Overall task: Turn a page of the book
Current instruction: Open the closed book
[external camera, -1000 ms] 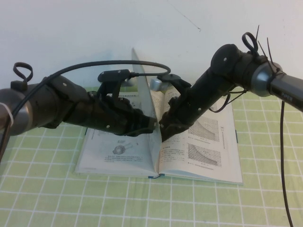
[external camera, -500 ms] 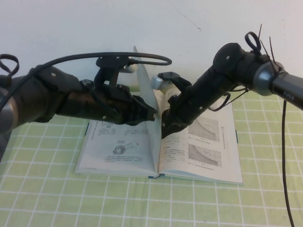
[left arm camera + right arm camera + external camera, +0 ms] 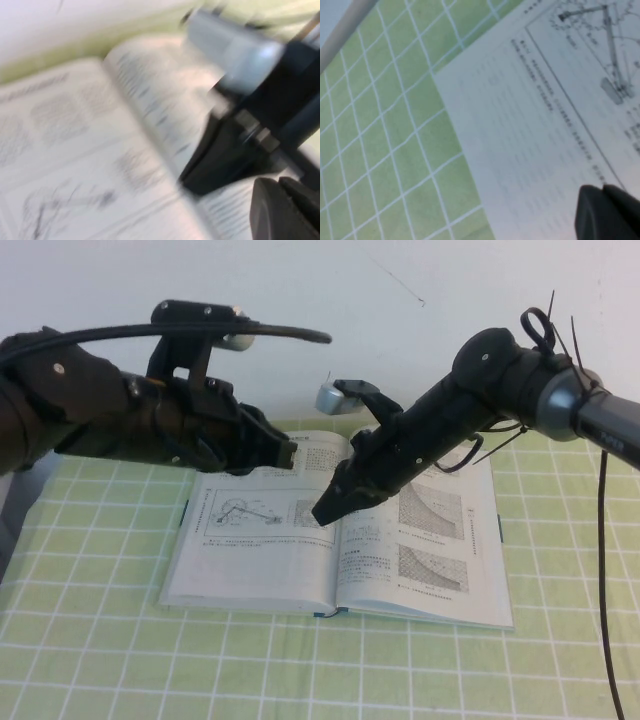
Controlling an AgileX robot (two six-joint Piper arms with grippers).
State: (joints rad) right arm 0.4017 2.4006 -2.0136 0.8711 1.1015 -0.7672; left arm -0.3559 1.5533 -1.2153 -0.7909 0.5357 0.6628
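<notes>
Green checked cloth [image 3: 90,660] covers the table, white wall behind. Book [image 3: 440,580] lies open and flat at centre, spine running front to back. Every leaf is down; the page [image 3: 260,540] on the left half, the one with the linkage drawing, lies flat with nothing gripping it.

Left gripper [image 3: 285,452] hovers above the far part of the left half, clear of the paper. Jaw state: fully closed.

Right gripper [image 3: 325,510] is angled down just over the gutter, jaws fully closed on nothing. It is clear of the paper.

Risks, as judged:
- Closed right tip dragged across the gutter could crease or tear a leaf.
- Left half may spring back up if the binding is stiff and nothing presses it.
- Arms are close together over the book; a careless retreat could clip one against the other.
</notes>
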